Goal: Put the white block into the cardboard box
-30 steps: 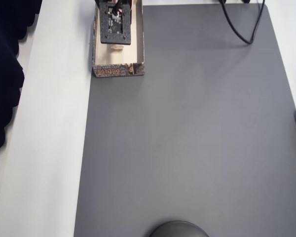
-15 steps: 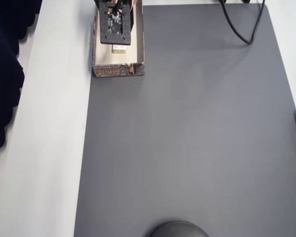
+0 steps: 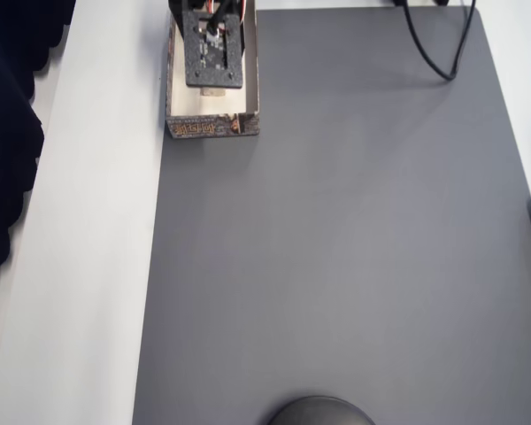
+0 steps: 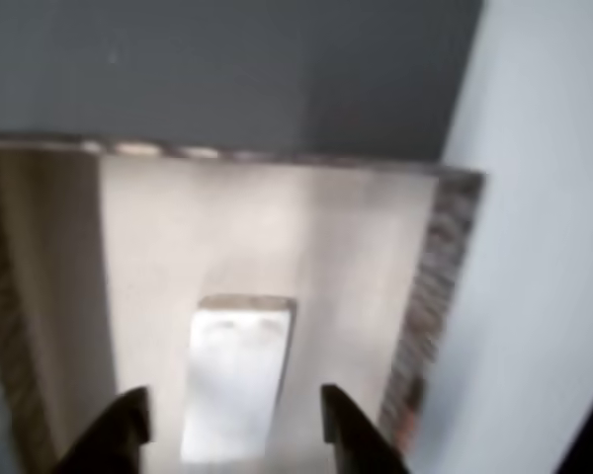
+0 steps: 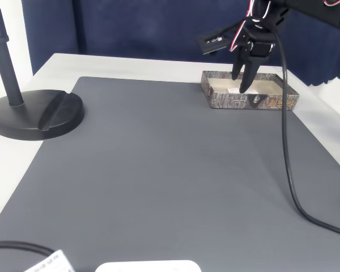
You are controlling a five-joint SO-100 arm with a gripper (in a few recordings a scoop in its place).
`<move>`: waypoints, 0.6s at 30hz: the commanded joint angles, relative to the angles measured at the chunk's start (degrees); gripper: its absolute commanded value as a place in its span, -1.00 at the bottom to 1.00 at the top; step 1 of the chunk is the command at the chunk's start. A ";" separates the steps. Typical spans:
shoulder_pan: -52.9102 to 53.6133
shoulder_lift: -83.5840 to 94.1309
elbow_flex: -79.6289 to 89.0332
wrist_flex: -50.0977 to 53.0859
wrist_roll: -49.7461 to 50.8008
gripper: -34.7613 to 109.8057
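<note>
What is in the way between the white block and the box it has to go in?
Nothing visible is in the way. The white block already lies on the floor of the box. The end effector hangs open just above it, one finger on each side, not touching it.

A dark grey mat [image 5: 158, 170] covers most of a white table [image 5: 62, 62]. Behind, at twelve o'clock in the fixed view, hangs a deep blue curtain [image 5: 130, 28]. At nine o'clock stands a black round-based stand [image 5: 31, 116]. Light is even.
</note>
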 commanded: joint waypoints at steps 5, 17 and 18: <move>-3.08 16.96 8.17 4.75 -2.37 -0.47; -18.02 41.57 41.22 5.89 -20.57 -0.54; -19.78 43.68 43.95 5.62 -21.97 -0.54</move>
